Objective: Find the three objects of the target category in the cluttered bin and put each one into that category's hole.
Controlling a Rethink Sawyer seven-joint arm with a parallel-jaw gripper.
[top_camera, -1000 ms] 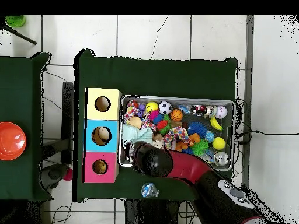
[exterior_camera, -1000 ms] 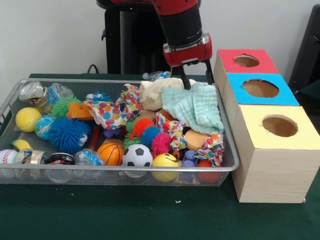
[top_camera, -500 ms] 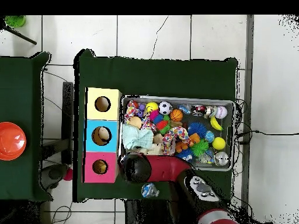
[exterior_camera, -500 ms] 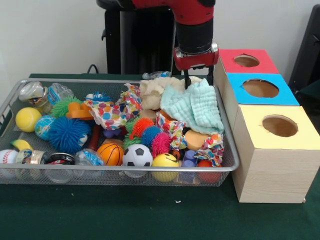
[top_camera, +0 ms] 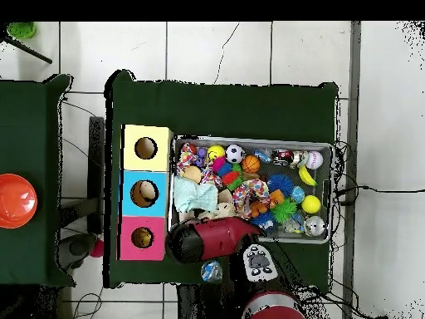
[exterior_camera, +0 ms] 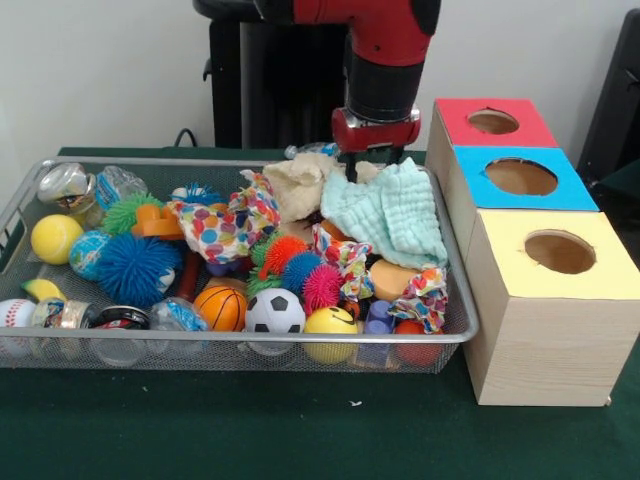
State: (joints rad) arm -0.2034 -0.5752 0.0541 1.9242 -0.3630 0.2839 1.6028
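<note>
One gripper, jaws' state untellable, hangs at the bin's far right over one mint cloth; three holed boxes right.

From the front, the wire mesh bin sits left of the three-hole wooden box, with the pale green folded cloth inside its right end.
</note>
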